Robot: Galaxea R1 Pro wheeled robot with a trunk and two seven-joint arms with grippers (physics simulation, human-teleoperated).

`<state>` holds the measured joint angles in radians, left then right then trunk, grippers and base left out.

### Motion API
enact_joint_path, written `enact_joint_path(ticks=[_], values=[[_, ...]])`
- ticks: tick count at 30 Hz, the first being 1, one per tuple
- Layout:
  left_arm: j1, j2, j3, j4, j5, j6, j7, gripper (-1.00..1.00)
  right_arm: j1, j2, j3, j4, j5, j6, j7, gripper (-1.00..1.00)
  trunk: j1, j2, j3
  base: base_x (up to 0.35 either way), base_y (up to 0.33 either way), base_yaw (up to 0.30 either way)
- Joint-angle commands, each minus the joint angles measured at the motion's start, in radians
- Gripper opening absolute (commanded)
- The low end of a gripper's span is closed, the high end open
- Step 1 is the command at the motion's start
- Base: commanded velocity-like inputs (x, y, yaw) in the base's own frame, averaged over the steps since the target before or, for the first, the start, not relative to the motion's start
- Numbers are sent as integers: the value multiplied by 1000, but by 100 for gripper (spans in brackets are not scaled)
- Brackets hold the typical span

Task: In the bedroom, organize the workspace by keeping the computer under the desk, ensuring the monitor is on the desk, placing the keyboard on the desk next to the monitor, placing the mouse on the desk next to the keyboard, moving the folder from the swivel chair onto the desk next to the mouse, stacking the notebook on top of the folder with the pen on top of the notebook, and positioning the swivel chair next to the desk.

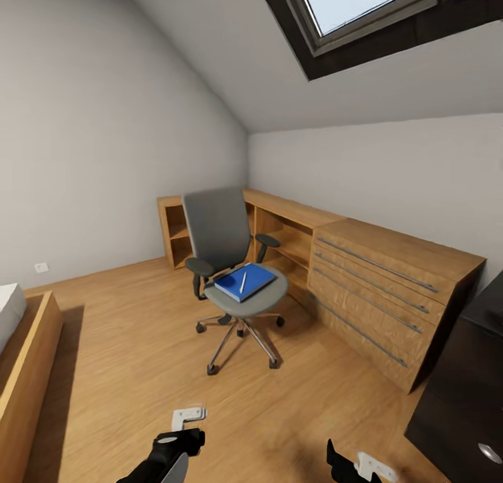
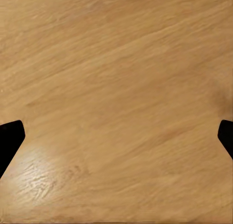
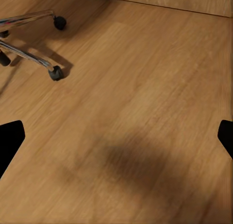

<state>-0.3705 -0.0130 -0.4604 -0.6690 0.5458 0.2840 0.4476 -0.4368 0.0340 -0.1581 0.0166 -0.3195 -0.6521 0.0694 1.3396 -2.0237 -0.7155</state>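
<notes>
The grey padded swivel chair [image 1: 234,259] with black armrests and a chrome wheeled star base stands on the light wood plank floor [image 1: 140,343], out in the open, just in front of the long light wood drawer unit [image 1: 377,287] that runs along the far wall under the sloped ceiling and skylight [image 1: 356,1]. On its seat lies the flat bright blue folder [image 1: 246,281], reaching almost to the seat's front edge, with the slim white pen [image 1: 243,282] resting across its middle. A dark notebook may lie between them, but I cannot make one out. These things sit here because they have not yet been carried over.

The large black desk [image 1: 464,385] shows a corner at the view's right edge, with one round silver knob [image 1: 491,453] low on its front.

Both arms hang low in a travelling pose. The left gripper [image 2: 116,136] points down at bare floor, its dark fingertips [image 2: 10,136] spread wide with nothing between them. The right gripper [image 3: 116,136] is likewise spread wide and empty, and its camera catches two chrome legs and castors of the chair base [image 3: 34,49]. Judging from this, the robot is approaching the chair to fetch the folder.
</notes>
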Motion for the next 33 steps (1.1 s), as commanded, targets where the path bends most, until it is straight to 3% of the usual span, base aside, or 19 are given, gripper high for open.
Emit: enact_joint_path(ticks=[1, 3, 4, 5, 9, 11, 14, 25, 33], values=[[-1, 1, -6, 28, 8, -24, 8, 100, -1, 1, -8, 2, 0, -4, 7, 100, -4, 7, 2, -18, -19, -72], [-1, 1, -7, 124, 8, -119, 7, 100, -1, 4, -8, 2, 10, -5, 7, 100, -12, 21, 9, -12, -12, -48], [-1, 1, -7, 124, 8, -119, 7, 100, -1, 4, -8, 2, 10, -5, 7, 100, -16, 28, 12, -9, -10, -37], [-1, 1, -8, 191, 8, -186, 6, 100, -1, 7, -8, 3, 19, -6, 6, 100, -19, 35, 15, -6, -6, -24], [-1, 1, -9, 344, 6, -317, -4, 100, 0, 18, -8, 3, 39, -13, 5, 100, -35, 63, 28, -3, -3, -14], [-1, 1, -9, 383, 5, -348, -10, 100, 0, 21, -8, 3, 46, -15, 5, 100, -42, 77, 34, -1, -1, -6], [-1, 0, -10, 429, 5, -383, -21, 100, 0, 25, -8, 3, 55, -17, 4, 100, -54, 98, 44, -1, -1, -3], [-1, -30, -8, 476, 8, -401, -26, 100, 1, 26, -9, 3, 60, -18, 4, 100, -96, 175, 78, 0, 0, 0], [-1, -34, 0, 485, 11, -403, -26, 100, 5, 34, -8, 5, 110, -18, 4, 100, -127, 231, 103, 0, 0, -203]])
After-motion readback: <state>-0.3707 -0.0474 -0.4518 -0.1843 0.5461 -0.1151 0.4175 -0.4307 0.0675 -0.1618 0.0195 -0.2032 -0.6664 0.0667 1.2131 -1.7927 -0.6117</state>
